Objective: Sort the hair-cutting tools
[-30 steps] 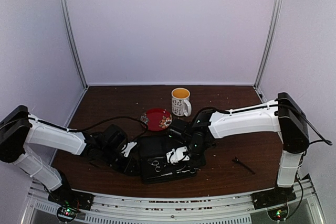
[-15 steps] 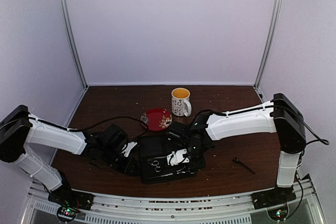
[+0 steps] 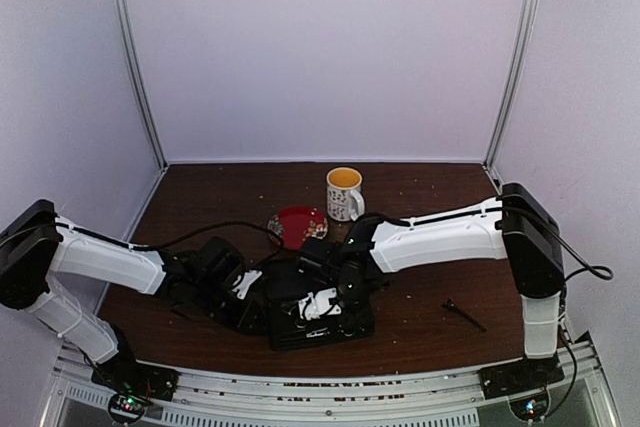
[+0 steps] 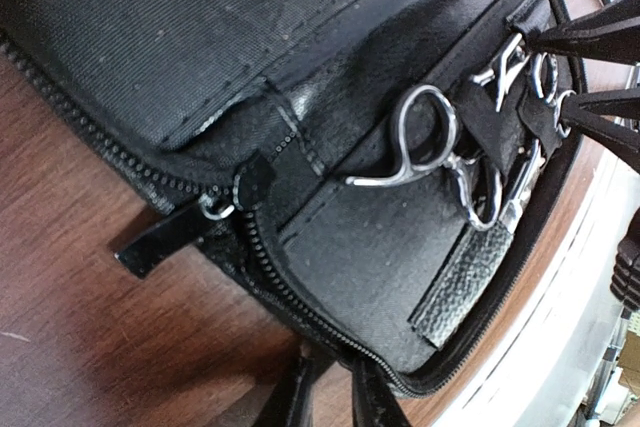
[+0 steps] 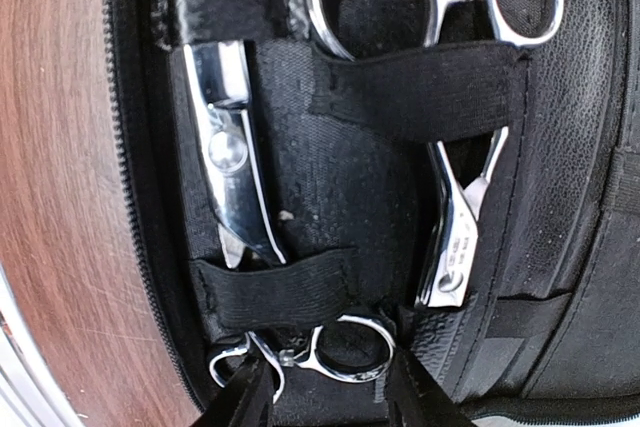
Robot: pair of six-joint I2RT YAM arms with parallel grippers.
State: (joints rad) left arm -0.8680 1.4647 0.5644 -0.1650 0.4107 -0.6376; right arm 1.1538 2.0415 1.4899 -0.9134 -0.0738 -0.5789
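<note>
The black zip case [image 3: 296,280] lies open at the table's near middle. Two silver scissors sit inside it under elastic straps. One pair of scissors [image 5: 232,172] points away from my right gripper [image 5: 330,387], which is open over its ring handles, fingers apart. The second scissors [image 5: 455,237] lies reversed beside it, with its rings far from my fingers. My left gripper [image 4: 335,387] is shut on the case's zip rim [image 4: 300,317] at the left edge. A thin black stick [image 3: 462,315] lies alone on the table to the right.
A red patterned saucer [image 3: 298,226] and a white mug [image 3: 345,193] stand just behind the case. A black cable runs from the left arm toward the saucer. The table's metal front rail is close to the case.
My right gripper has moved left over the case with the scissors. The left arm and the case have stayed put.
</note>
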